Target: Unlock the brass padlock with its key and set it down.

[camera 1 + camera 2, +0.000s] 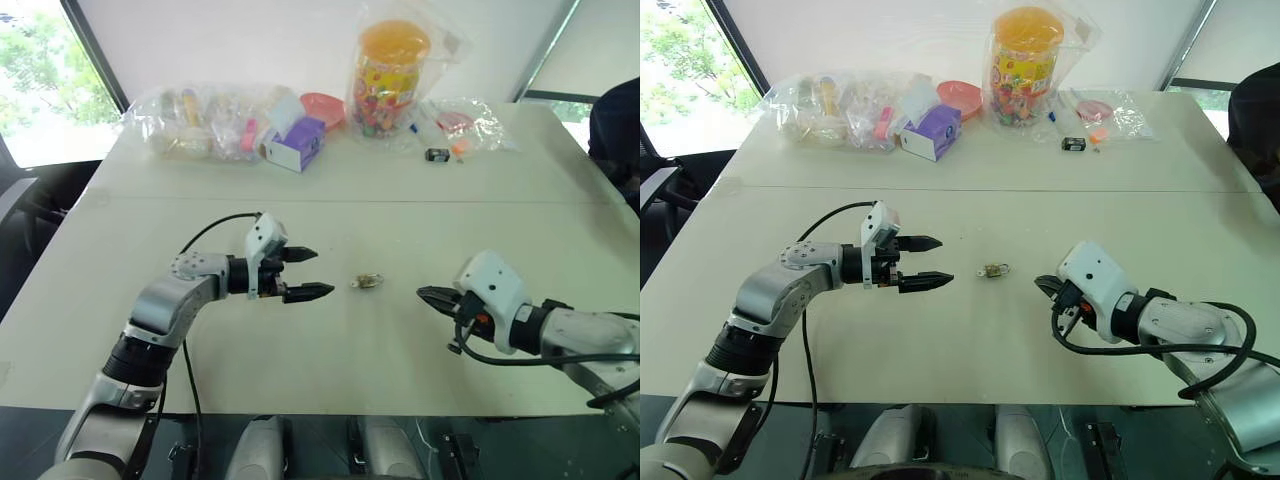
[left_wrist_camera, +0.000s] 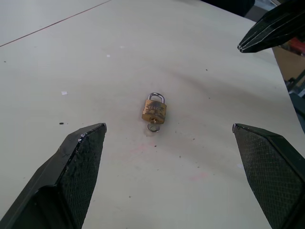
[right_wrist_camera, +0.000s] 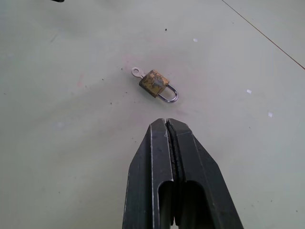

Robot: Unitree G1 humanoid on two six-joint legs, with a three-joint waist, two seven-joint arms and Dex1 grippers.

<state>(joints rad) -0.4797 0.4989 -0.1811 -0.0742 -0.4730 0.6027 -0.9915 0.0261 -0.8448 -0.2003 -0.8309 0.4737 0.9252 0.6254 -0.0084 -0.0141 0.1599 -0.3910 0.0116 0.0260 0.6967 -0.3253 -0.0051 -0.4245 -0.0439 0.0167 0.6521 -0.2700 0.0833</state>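
The brass padlock (image 1: 368, 282) lies flat on the cream table (image 1: 330, 350), between my two grippers, with its silvery shackle (image 2: 156, 97) down in the body. Its small silver key (image 3: 137, 72) sticks out of the bottom of the lock. My left gripper (image 1: 305, 273) hovers just left of the padlock, fingers wide open and pointing at it, nothing between them. My right gripper (image 1: 428, 296) sits a little to the padlock's right, fingers shut together and empty, tips aimed toward the lock (image 3: 155, 83).
Along the table's far edge lie clear bags of small items (image 1: 205, 122), a purple and white box (image 1: 295, 143), a pink bowl (image 1: 322, 107), a jar of colourful pieces (image 1: 388, 75) and a small black box (image 1: 437, 154). A dark-clothed person (image 1: 618, 125) sits at far right.
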